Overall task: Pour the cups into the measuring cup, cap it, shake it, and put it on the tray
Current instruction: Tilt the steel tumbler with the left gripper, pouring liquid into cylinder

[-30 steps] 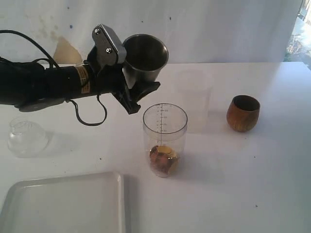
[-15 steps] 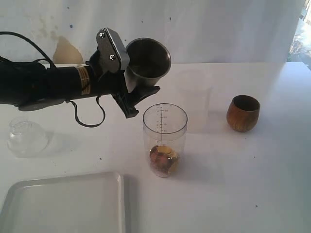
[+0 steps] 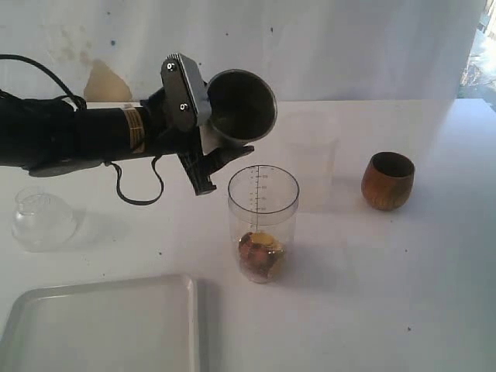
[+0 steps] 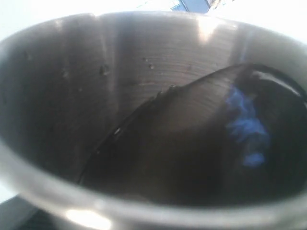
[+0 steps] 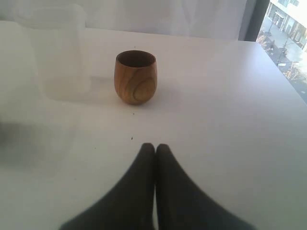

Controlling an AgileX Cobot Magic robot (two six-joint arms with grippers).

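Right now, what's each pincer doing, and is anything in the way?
Left pincer shut on steel tumbler, tipped above measuring cup. Right pincer shut, empty, facing wooden cup. Pour path unobstructed.

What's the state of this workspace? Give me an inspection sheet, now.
Surface: white table, a few dark specks.
Job's things: steel tumbler tilted above the upright measuring cup, which has brownish contents at its bottom; wooden cup upright; cap on the table; tray at the near edge.
Clutter: frosted cup behind the measuring cup.
End effectors: left end effector shut on the steel tumbler; right end effector shut, empty.
Cables: black cable loops under the left arm.
Surroundings: stained white wall; window.
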